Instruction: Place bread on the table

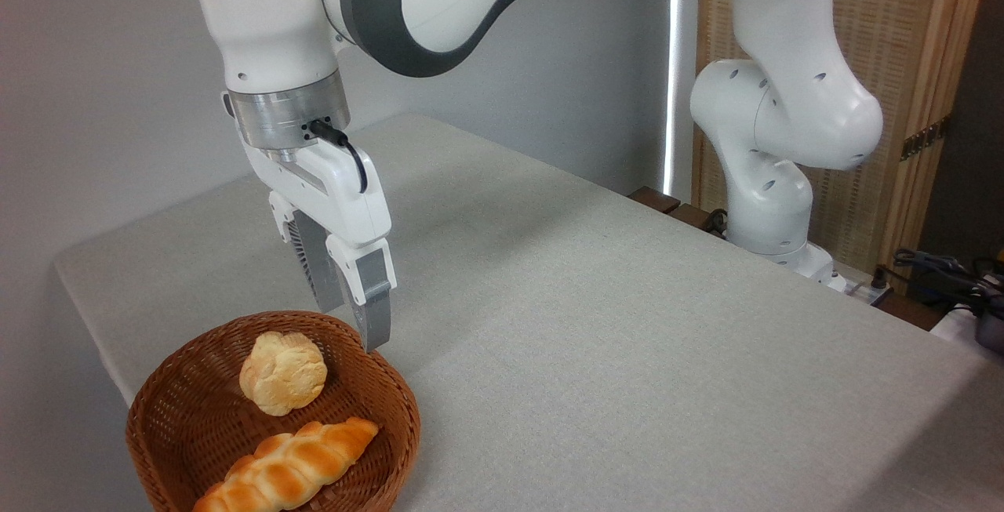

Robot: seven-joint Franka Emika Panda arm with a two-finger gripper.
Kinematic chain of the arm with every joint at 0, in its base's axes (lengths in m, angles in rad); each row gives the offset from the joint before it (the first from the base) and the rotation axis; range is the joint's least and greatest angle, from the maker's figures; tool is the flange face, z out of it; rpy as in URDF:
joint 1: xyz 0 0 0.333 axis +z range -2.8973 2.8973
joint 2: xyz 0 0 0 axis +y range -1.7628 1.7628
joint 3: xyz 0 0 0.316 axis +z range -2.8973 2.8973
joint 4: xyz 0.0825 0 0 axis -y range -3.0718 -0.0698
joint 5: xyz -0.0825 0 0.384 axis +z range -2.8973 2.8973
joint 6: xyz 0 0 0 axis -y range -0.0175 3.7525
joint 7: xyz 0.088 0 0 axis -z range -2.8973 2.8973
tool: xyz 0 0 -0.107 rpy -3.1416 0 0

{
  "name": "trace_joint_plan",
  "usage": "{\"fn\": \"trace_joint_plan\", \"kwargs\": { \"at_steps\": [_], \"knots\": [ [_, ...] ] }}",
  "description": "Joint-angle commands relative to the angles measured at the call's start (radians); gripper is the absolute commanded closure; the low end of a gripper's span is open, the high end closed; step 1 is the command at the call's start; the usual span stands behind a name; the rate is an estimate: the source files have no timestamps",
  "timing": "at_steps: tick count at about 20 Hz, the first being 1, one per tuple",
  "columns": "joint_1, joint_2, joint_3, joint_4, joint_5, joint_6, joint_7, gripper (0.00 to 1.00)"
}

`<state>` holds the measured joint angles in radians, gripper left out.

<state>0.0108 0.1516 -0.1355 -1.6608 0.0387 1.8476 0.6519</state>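
The bread [283,372], a small round pale-golden bun with a cracked top, lies inside the brown wicker basket [404,410] at the lower left. My gripper [353,322] hangs just above the basket's far rim, up and to the right of the bun, not touching it. Its two grey fingers [375,304] point down with a gap between them and nothing held. The table [596,324] is a wide light grey cloth-like surface stretching to the right.
A long glossy braided loaf [289,466] lies in the basket in front of the bun. The arm's white base [773,206] stands at the table's far right edge, with cables [941,269] beside it.
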Motion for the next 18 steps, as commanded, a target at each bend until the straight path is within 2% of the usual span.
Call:
{"fn": "trace_joint_plan", "kwargs": {
  "at_steps": [1,5,11,13,15,16,18],
  "knots": [
    [-0.003,0.000,0.002,0.013,0.004,-0.007,-0.020,0.00],
    [-0.002,0.006,0.002,0.013,0.004,-0.001,-0.018,0.00],
    [-0.003,0.045,-0.009,0.010,-0.019,0.110,-0.021,0.00],
    [-0.003,0.062,-0.021,0.013,-0.057,0.136,-0.025,0.00],
    [-0.003,0.069,-0.019,0.012,-0.129,0.171,-0.047,0.00],
    [-0.003,0.071,-0.019,0.012,-0.146,0.173,-0.067,0.00],
    [-0.003,0.081,-0.021,0.012,-0.148,0.173,-0.095,0.00]
  ]
}}
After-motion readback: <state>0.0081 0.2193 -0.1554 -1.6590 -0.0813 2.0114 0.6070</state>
